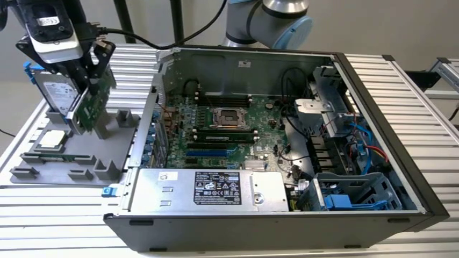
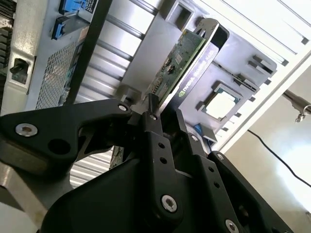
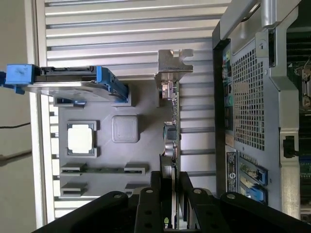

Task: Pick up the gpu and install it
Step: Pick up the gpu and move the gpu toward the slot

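Exterior view: gripper (image 1: 90, 80) body cut off by upper picture edge. Hard drive (image 1: 54, 91) partly hidden behind gripper and gpu (image 1: 93, 107). Gpu lower edge at grey tray (image 1: 43, 174): seated or lifted, cannot tell. Both wrist views: gpu near end hidden between clamping fingers (image 2: 155, 136). First wrist view: computer case (image 3: 248, 97) cut off by picture edge.

"NVIDIA" legible on the gpu in the second wrist view — the power supply label (image 1: 219, 189) (black, tiny symbols) is unreadable.
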`<state>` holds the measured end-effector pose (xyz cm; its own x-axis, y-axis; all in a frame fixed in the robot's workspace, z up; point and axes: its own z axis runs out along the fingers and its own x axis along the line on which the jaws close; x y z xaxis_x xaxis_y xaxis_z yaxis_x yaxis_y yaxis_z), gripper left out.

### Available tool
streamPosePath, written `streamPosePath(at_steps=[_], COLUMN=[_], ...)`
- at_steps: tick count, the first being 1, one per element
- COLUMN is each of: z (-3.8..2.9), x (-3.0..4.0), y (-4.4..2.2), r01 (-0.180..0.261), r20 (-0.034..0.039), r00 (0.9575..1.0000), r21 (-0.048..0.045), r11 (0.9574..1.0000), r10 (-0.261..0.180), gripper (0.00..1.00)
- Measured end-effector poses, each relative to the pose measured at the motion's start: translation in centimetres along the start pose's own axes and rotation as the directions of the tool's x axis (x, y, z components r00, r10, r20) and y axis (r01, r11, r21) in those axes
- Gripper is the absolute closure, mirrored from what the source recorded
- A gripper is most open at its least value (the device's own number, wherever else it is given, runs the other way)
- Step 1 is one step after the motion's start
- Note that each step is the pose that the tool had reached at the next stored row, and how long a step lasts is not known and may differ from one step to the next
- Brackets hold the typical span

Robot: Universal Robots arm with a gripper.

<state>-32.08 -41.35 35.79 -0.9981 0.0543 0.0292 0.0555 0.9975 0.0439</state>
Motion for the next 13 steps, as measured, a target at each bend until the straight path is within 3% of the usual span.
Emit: streamPosePath(at_steps=[13], z=[-1.80], x=[0.06], y=[0.08], r01=[0.000], r20=[0.0000], r00=[1.0000], r21=[0.0000], r11=[1.0000], r10=[0.000], gripper=[1.00])
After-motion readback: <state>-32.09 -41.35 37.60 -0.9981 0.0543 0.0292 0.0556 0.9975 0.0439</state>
